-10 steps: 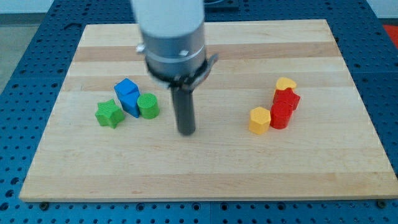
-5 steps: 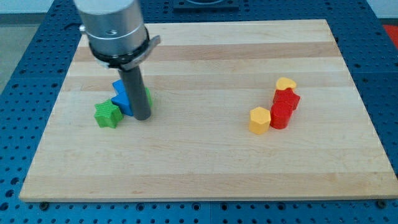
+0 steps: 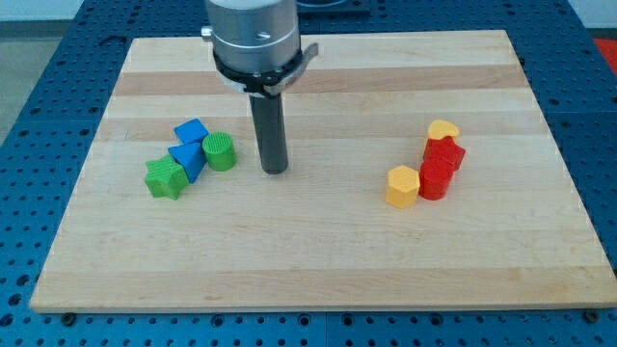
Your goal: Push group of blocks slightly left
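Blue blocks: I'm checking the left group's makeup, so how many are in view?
2. One blue block sits at the group's top; the other blue block lies just below it, between the green star and green cylinder. None seems hidden.

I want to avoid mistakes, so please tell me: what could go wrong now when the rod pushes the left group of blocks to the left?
1. My tip stands right of the green cylinder, apart from it. A push there may move only the cylinder and split the group.
2. The blue blocks and green star lie staggered, so they may turn or spread.
3. The board's left edge is fairly close; a long push might send the star off.
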Tool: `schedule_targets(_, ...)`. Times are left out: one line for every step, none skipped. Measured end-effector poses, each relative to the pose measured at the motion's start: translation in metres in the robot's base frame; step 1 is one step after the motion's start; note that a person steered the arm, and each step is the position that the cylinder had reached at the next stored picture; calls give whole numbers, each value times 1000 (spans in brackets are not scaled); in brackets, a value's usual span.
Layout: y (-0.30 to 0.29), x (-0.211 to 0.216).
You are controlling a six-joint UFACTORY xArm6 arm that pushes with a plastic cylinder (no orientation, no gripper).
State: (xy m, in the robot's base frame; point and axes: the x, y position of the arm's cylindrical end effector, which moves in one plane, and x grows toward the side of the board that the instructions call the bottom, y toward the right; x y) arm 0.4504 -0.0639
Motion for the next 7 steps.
schedule_targets(-14, -4)
schedule_targets(-34, -8)
schedule_targets(-52, -8)
schedule_targets(-70, -8)
schedule_targets(-82, -8)
schedule_targets(-91, -8)
schedule_targets(-84, -8)
